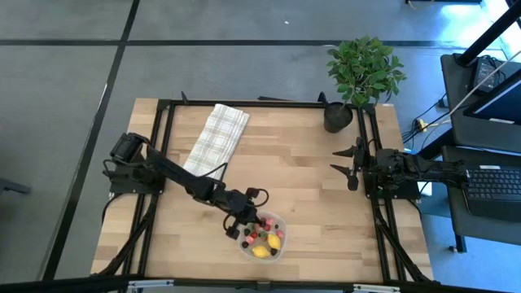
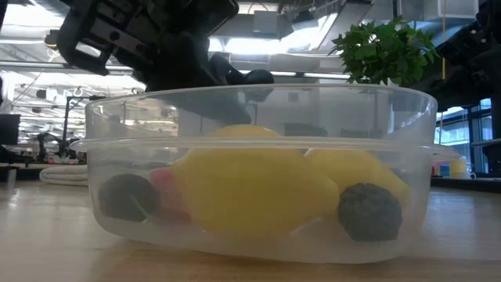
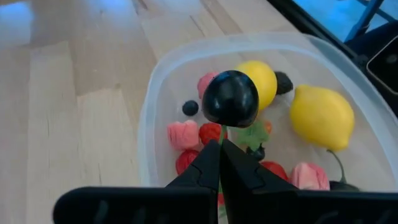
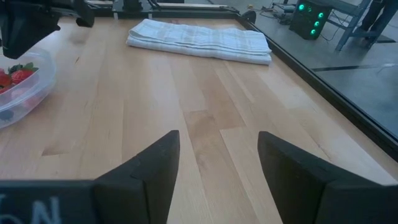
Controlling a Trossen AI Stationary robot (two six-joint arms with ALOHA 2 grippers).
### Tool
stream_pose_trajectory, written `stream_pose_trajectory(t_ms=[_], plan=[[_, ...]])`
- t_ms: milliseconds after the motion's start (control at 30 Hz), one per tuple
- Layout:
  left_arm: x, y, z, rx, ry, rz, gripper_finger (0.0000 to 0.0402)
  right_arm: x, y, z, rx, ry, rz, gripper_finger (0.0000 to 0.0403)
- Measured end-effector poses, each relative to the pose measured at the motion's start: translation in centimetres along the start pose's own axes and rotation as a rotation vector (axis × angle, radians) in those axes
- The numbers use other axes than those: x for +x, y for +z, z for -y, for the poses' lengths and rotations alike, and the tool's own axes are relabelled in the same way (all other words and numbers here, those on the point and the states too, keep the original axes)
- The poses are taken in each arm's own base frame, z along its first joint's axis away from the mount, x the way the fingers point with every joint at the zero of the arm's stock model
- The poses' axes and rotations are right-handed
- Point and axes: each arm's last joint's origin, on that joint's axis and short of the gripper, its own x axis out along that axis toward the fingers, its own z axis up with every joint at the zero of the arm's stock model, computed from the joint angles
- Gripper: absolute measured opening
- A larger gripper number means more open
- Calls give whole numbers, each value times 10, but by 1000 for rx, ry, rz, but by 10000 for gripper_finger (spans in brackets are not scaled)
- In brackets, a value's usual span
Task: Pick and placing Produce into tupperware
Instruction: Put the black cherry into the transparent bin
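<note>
The clear round tupperware [image 1: 262,236] stands near the table's front edge and holds two yellow lemons [image 3: 322,116], red and pink pieces [image 3: 183,134] and dark berries [image 2: 368,210]. My left gripper [image 1: 244,228] is over the tupperware's left part, shut on the stem of a dark round fruit [image 3: 230,98] that hangs over the container. In the low view the tupperware [image 2: 258,145] fills the picture, with the left gripper [image 2: 227,74] above and behind it. My right gripper [image 1: 352,167] waits open and empty at the table's right side. My left gripper pinches the dark fruit's thin green stem [image 3: 221,134] between its two fingertips [image 3: 208,163]. The fingers slant down from the table's left side. The dark ball sits just past the fingertips, lifted clear above the pieces in the tupperware.
A folded checked cloth [image 1: 216,138] lies at the far left of the table and also shows in the right wrist view [image 4: 199,40]. A potted green plant [image 1: 364,69] in a black pot [image 1: 338,116] stands at the far right corner. Bare wood lies between the two arms.
</note>
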Motion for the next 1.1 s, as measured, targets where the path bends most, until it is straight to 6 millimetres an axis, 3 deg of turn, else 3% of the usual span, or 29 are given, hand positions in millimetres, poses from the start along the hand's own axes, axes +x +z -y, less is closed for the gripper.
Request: stream_pose_trajectory(t_ms=[533, 1100], plan=[[9, -11, 1, -32, -19, -57, 0, 0, 0, 0, 0, 0, -1, 219], [9, -7, 0, -30, -8, -16, 0, 0, 0, 0, 0, 0, -1, 219]])
